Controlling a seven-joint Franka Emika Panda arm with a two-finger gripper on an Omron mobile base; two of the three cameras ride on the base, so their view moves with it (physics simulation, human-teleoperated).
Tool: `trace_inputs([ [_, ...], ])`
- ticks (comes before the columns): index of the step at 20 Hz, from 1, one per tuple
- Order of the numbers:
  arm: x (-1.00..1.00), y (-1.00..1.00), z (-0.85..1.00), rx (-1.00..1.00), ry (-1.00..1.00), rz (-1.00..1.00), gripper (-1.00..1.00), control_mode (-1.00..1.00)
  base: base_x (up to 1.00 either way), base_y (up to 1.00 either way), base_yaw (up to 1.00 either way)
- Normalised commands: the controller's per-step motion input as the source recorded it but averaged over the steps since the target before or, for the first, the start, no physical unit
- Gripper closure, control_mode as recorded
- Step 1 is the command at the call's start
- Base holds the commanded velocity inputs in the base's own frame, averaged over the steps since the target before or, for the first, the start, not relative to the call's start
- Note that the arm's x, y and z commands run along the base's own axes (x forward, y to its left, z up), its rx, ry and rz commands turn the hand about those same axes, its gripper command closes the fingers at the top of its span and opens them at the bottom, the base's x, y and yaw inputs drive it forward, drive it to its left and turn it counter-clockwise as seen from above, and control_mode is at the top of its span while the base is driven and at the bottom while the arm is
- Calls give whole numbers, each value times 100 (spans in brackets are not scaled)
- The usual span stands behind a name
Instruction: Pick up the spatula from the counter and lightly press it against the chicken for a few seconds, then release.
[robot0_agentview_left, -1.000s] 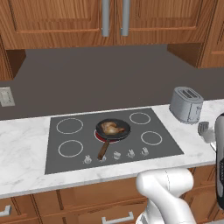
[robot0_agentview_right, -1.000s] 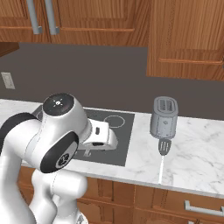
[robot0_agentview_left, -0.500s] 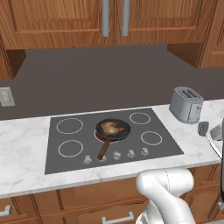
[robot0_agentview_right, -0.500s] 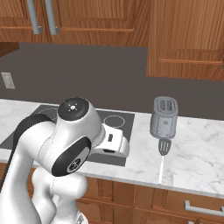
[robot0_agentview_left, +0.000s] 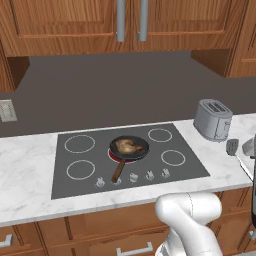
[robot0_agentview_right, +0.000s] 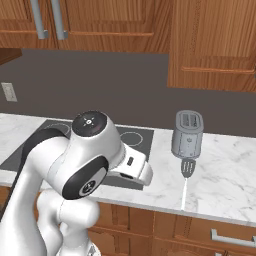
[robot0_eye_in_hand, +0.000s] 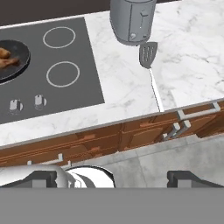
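Observation:
The spatula (robot0_agentview_right: 187, 168) lies flat on the marble counter just in front of the toaster, its dark slotted head toward the toaster and its pale handle running to the counter's front edge. The spatula (robot0_eye_in_hand: 148, 54) lies at upper right in the hand view, and the spatula (robot0_agentview_left: 232, 146) is at the far right of the left base view. The chicken (robot0_agentview_left: 128, 146) rests in a black pan (robot0_agentview_left: 142, 144) on the cooktop's middle; the chicken (robot0_eye_in_hand: 5, 57) also appears at the hand view's left edge. My gripper (robot0_eye_in_hand: 114, 178) is open, empty, and back from the counter's front edge, well short of the spatula.
A silver toaster (robot0_agentview_right: 188, 134) stands right behind the spatula's head. The dark cooktop (robot0_agentview_left: 85, 150) with front knobs lies left of it. Wooden drawers with handles (robot0_eye_in_hand: 179, 127) run under the counter, and wall cabinets hang above.
My arm has swung to the right, toward the toaster end of the counter. The spatula, pan and chicken have not moved, and the jaws have stayed wide.

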Motion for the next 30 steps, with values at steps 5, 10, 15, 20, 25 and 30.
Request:
trace_inputs([
  [5, 2, 0, -16, -1, -2, 3, -100, -100, 0, 0, 0],
  [10, 6, 0, -18, -3, -1, 9, -100, -100, 0, 0, 0],
  [15, 8, -8, -7, -4, 0, 8, -100, -100, 0, 0, 0],
  [20, 10, -13, -3, -4, 0, 5, -100, -100, 0, 0, 0],
  [25, 8, -17, -2, -1, 0, 1, -100, -100, 0, 0, 0],
  [30, 15, -18, -5, 0, 5, 0, -100, -100, 0, 0, 0],
])
